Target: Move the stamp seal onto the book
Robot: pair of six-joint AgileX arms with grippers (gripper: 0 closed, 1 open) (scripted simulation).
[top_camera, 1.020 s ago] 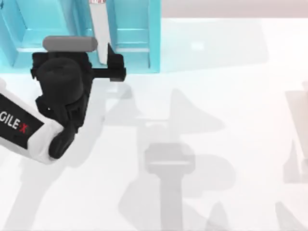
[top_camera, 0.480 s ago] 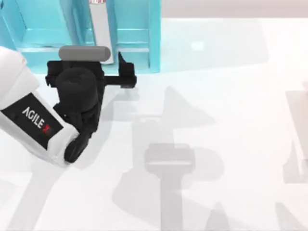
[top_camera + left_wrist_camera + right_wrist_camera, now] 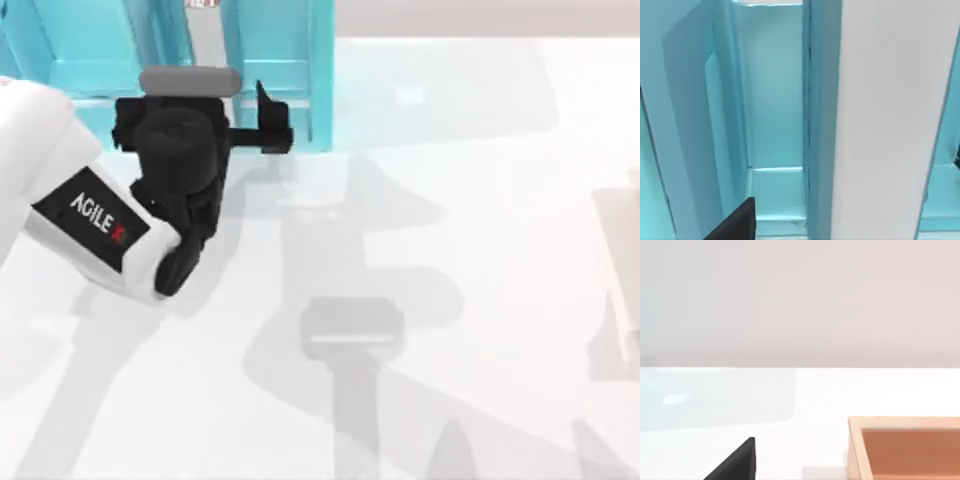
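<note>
Shelf unit [image 3: 280, 60] faces left hand [image 3: 262, 125], seemingly at its front; grip state cannot be told.

At the far left of the white table [image 3: 470, 200] we see a bright turquoise shelf unit [image 3: 285, 60] with upright dividers. A pale white panel [image 3: 885, 120] stands upright between its compartments. From the right wrist view, a shallow tan wooden tray [image 3: 905, 445] rests on the tabletop.

The white panel stands upright on edge, teal divider beside, just ahead of the left fingers [image 3: 735, 225].
</note>
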